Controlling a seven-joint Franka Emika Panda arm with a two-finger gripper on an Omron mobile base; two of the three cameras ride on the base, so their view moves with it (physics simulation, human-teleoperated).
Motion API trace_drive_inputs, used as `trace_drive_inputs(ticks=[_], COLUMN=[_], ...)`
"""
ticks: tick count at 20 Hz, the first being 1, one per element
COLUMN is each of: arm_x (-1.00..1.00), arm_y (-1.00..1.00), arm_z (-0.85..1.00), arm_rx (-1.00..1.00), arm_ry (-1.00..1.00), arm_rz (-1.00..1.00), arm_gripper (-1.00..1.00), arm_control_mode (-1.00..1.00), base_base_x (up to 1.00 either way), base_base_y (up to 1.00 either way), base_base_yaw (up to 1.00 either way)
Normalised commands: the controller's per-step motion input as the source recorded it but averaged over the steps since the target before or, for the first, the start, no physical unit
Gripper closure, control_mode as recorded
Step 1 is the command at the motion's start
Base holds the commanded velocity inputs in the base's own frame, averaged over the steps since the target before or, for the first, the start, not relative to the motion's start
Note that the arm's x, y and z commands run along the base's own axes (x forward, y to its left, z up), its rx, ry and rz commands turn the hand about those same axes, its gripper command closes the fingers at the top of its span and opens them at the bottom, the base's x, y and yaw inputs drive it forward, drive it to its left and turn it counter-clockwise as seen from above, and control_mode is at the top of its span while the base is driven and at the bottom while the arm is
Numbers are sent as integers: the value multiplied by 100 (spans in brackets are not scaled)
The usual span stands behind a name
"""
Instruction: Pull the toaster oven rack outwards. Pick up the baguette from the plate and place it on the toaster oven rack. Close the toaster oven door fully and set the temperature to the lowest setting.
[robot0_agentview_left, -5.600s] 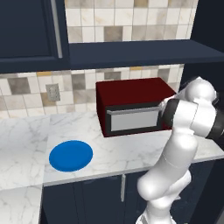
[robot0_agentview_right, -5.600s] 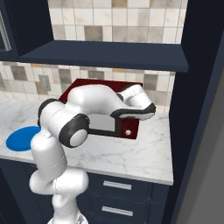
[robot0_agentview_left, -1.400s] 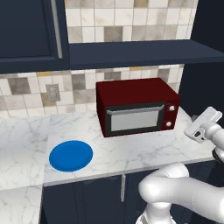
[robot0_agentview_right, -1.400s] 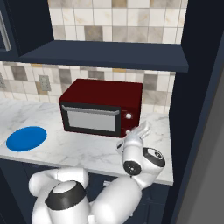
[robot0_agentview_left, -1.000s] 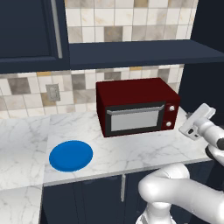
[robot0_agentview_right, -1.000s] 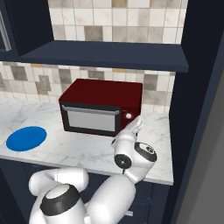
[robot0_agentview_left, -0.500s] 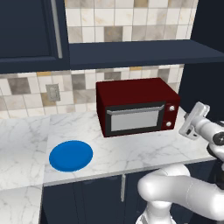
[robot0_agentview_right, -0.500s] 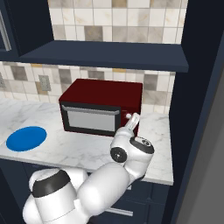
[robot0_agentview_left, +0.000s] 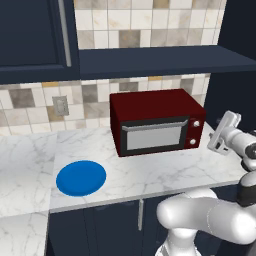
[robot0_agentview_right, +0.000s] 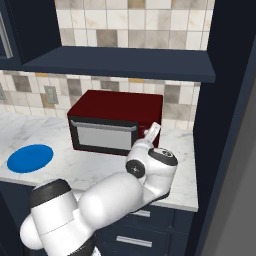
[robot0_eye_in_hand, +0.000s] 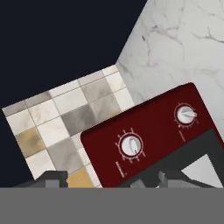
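**Two knobs within reach, door already shut**

One plate (robot0_agentview_left: 81, 178) is noted at the left of the marble surface (robot0_agentview_left: 150, 170), blue and bare. One toaster oven (robot0_agentview_left: 155, 102) is set well to its right, against the tiled wall. Its one toaster oven door (robot0_agentview_left: 154, 137) is seen closed flat, so the baguette is judged to be inside.

Two pale knobs (robot0_eye_in_hand: 130, 145) are counted on the right panel, and which one governs temperature cannot be told. The fingers (robot0_eye_in_hand: 56, 177) are held apart, empty, just off the oven's right end and aimed at that panel.

The knob-setting step is judged in hand. The chosen knob should be centred between the fingers before they are closed. It should then be turned to its stop, without the oven being pushed.
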Motion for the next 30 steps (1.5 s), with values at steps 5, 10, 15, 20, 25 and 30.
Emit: trace_drive_inputs(ticks=[5,10,15,20,25,30], arm_x=[9,13,6,9,4,0], arm_y=[0,6,5,8,7,2], arm_z=[0,0,0,-3,-12,-14], arm_rx=[-8,-15,-14,-8,-4,-2], arm_ry=[1,3,1,0,0,0], arm_rz=[6,15,13,8,1,0], arm_gripper=[-100,-100,-100,-100,-100,-100], arm_control_mode=[-100,-100,-100,-100,-100,-100], base_base_x=[0,0,0,0,0,0], base_base_y=[0,0,0,0,0,0], base_base_yaw=[0,0,0,0,0,0])
